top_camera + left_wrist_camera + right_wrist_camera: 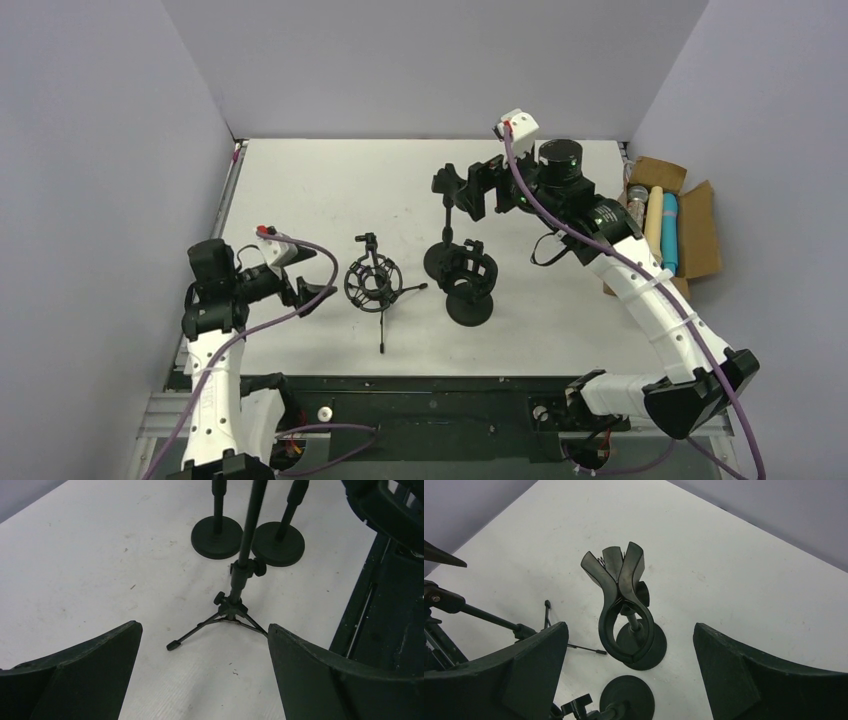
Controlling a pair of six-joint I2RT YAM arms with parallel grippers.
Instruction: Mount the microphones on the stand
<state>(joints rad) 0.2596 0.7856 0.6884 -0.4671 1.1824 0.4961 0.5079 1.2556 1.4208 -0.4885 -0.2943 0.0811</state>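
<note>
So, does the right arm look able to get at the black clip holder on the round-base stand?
Probably yes: its open pincer points straight at the black clip holder, with nothing visible between them.

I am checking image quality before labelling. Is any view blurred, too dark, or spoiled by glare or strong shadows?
Top external: even light, no glare, only faint soft shadows on the table. Left wrist: the tripod stand is sharp; the left fingers are dark, with little detail. Right wrist: the clip holder is sharp; the right fingers are equally dark.
</note>
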